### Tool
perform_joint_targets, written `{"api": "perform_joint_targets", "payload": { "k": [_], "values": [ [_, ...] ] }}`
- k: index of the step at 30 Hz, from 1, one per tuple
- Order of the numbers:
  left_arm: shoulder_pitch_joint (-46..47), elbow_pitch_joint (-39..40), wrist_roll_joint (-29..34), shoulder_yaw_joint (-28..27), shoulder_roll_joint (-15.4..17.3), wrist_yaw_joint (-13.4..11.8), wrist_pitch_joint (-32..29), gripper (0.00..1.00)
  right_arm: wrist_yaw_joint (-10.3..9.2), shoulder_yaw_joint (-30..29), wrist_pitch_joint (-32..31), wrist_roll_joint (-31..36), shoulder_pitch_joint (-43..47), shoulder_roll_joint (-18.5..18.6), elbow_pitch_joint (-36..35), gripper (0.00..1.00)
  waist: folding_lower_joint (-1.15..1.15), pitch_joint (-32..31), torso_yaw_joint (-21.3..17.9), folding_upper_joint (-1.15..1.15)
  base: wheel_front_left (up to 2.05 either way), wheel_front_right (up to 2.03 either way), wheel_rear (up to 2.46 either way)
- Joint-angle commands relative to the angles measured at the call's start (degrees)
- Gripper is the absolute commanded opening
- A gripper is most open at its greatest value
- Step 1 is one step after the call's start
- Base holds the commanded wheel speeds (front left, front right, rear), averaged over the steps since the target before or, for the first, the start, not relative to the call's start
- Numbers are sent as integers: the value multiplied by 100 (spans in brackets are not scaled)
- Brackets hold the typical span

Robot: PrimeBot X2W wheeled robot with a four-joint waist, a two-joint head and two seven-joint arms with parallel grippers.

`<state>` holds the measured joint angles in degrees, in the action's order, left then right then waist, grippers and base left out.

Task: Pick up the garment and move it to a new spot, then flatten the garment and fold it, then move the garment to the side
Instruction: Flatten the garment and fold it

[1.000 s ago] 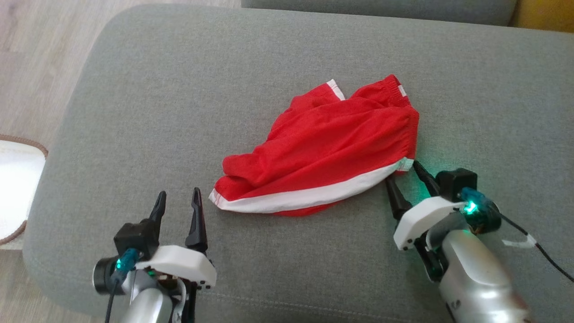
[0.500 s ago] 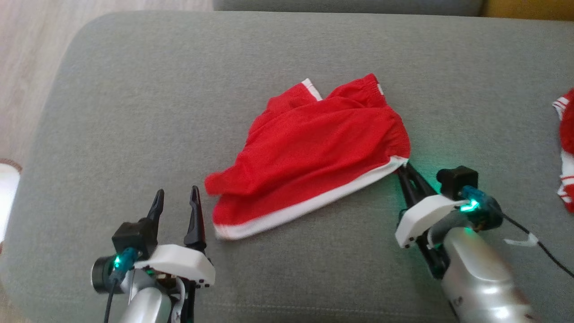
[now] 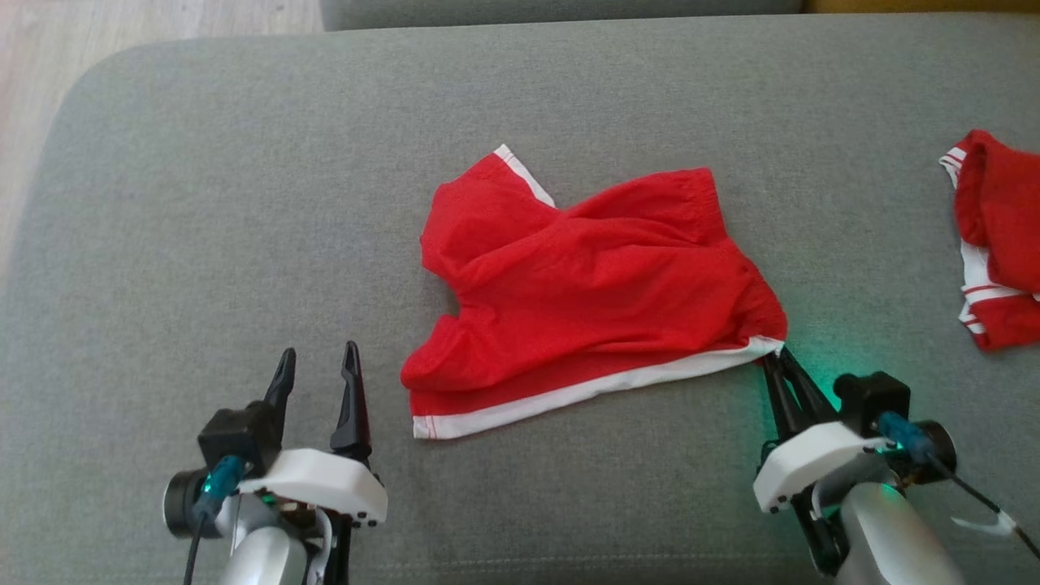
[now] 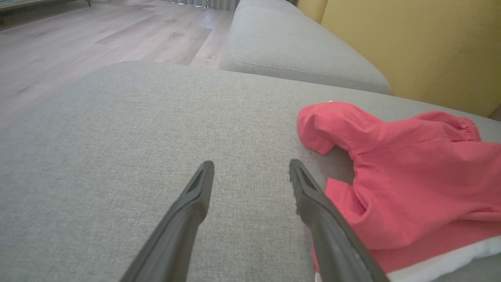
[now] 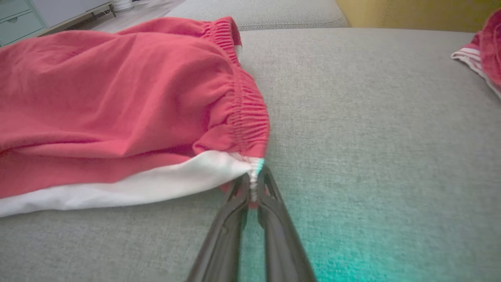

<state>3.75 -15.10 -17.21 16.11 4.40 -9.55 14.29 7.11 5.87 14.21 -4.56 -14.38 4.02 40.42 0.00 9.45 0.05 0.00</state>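
Near the front edge of the grey sofa cushion [image 3: 203, 203], the left claw [image 3: 319, 351] has its fingers spread and holds nothing. The red shorts [image 3: 593, 284] lie crumpled in the cushion's middle. The right claw [image 3: 778, 351] pinches their white-trimmed waistband corner. Another red garment [image 3: 995, 236] lies at the right edge.

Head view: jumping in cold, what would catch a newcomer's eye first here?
The crumpled red fabric shorts with white trim lie mid-cushion on the grey fabric sofa, the brightest thing there. The right tool is shut on their waistband corner, while the left tool hangs open, apart from the hem. A second red-and-white garment sits at the right edge.
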Motion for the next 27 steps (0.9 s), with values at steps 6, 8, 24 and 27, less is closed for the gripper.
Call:
{"api": "perform_joint_targets", "payload": {
  "k": [6, 8, 24, 27],
  "values": [
    [97, 189, 88, -228, 0, 57, 71, 100, 37, -70, -63, 171, 340, -91, -586, 7, 0, -56, -80, 0, 0, 0, 0],
    [81, 202, 94, -233, -3, 78, 71, 100, 37, -99, -102, 174, 438, -102, -722, 35, 0, -87, -108, 0, 0, 0, 0],
    [-227, 716, 145, -466, -108, 183, 71, 100, 37, -245, -110, -14, 934, -113, -1791, 100, 0, -675, -285, 0, 0, 0, 0],
    [-332, 754, 153, -500, -122, 193, 71, 100, 37, -290, -124, -28, 990, -113, -2057, 100, 0, -838, -299, 0, 0, 0, 0]
  ]
}}
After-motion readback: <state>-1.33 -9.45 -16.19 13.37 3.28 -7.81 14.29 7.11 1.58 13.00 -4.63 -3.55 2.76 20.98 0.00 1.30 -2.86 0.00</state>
